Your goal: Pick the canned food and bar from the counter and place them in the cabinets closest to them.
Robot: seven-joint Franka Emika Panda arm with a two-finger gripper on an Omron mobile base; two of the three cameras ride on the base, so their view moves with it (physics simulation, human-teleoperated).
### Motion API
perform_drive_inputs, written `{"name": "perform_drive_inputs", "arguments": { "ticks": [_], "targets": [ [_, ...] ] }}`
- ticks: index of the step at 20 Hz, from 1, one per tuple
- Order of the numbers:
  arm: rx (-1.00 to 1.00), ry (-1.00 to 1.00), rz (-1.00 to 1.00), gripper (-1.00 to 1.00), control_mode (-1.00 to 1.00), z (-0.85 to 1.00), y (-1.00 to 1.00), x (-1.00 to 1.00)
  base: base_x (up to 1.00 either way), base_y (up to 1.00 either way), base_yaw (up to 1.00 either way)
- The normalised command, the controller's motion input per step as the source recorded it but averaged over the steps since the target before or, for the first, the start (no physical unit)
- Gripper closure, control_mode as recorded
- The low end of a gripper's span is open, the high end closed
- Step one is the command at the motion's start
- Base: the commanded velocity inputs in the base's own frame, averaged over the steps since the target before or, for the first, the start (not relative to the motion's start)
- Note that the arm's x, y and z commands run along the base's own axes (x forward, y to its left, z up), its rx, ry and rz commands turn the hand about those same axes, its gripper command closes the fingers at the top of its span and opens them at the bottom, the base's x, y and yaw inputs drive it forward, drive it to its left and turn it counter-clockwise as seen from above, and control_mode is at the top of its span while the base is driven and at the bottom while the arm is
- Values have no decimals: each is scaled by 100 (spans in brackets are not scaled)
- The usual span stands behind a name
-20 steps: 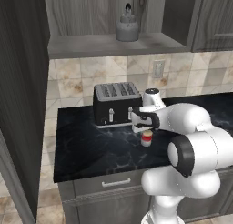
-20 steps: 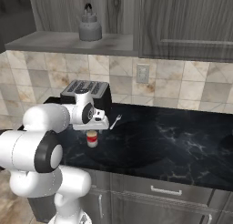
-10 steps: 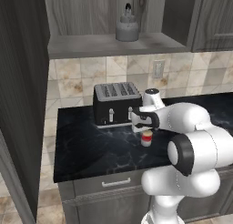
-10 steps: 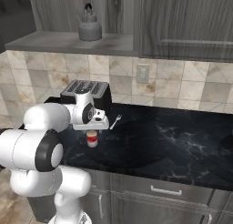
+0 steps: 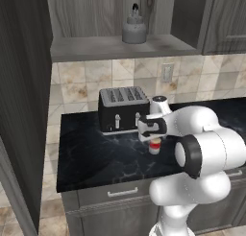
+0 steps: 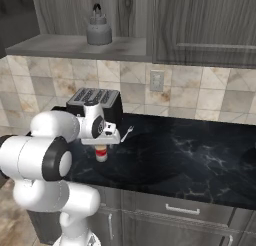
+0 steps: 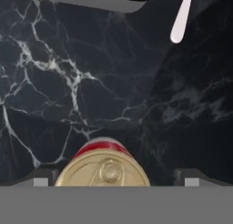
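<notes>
My hand (image 7: 113, 180) hangs right over the can (image 7: 103, 166), fingers spread wide on either side, nothing held. The can stands upright on the dark table (image 5: 96, 158), just in front of the toaster (image 5: 123, 108) and near a fork (image 6: 127, 133). It looks small, stiff and light, likely slick metal (my guess), so I'd pinch the red side wall at mid-height, not the pull-tab top. No label or writing is readable. The open cabinet (image 5: 120, 48) is above.
</notes>
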Motion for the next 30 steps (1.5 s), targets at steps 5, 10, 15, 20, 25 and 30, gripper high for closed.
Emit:
{"name": "perform_drive_inputs", "arguments": {
  "ticks": [5, 10, 15, 20, 25, 30],
  "targets": [
    [0, 0, 0, -100, -100, -18, 0, 1, 0, 0, 0],
    [0, 0, 0, 100, -100, -13, 1, 0, 0, 0, 0],
    [0, 0, 0, 100, -100, -2, 0, 0, 0, 0, 0],
    [0, 0, 0, 100, -100, 0, 0, 0, 0, 0, 0],
    [1, 0, 0, 100, -100, 19, 0, 0, 0, 0, 0],
    [1, -1, 0, 100, -100, 33, 0, 0, 0, 0, 0]
  ]
}}
